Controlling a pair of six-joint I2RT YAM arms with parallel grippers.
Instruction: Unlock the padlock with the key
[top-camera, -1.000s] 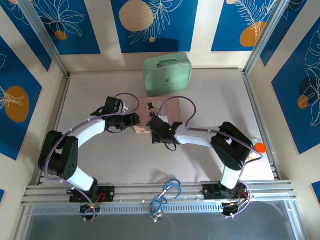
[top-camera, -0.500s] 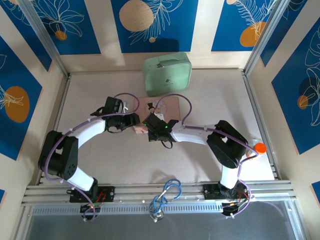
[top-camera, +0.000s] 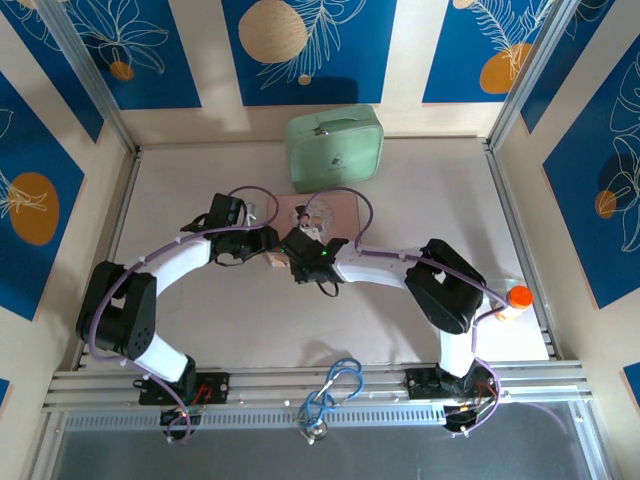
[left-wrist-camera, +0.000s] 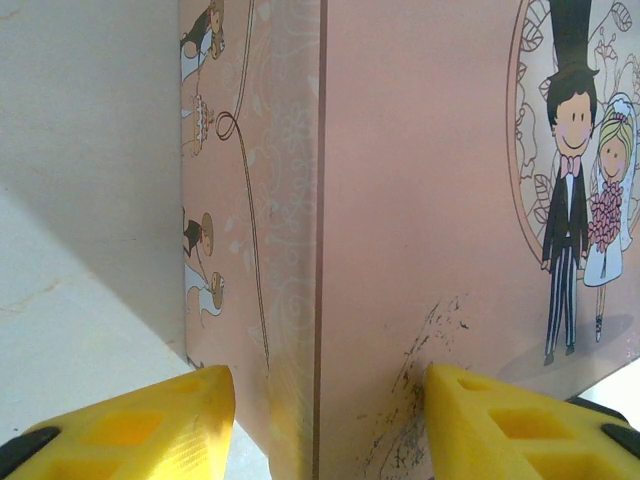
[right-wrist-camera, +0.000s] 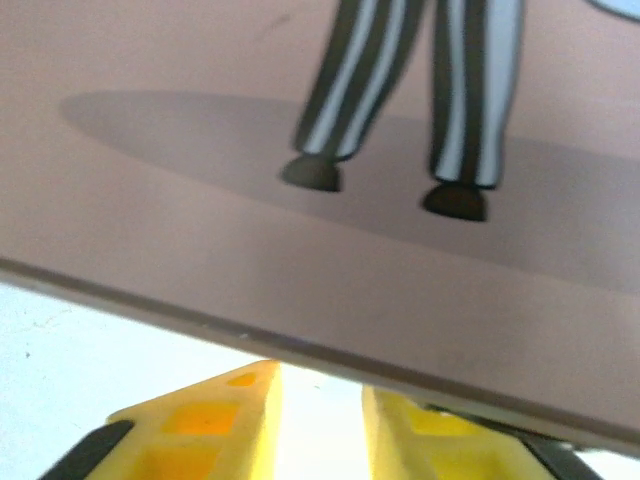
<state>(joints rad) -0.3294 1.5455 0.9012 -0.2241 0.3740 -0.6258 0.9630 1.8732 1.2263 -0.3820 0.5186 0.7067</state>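
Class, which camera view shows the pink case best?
Left wrist: the pink case is sharp, with two faces and the cartoon couple. Top external: small, partly covered. Right wrist: blurred striped legs.

Left arm (top-camera: 180, 258): white links between bulky black joint housings.
Right arm (top-camera: 385, 268): the same white and black, with a small green light (top-camera: 323, 252) at the wrist.
Cables (top-camera: 243, 191): lilac, looping along both arms.
Bases (top-camera: 188, 385): black, with red wiring.
Fingers (left-wrist-camera: 135, 428): yellow, with moulded square pockets.

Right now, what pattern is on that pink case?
Pink case: cartoon bride and groom, clearest in the left wrist view.
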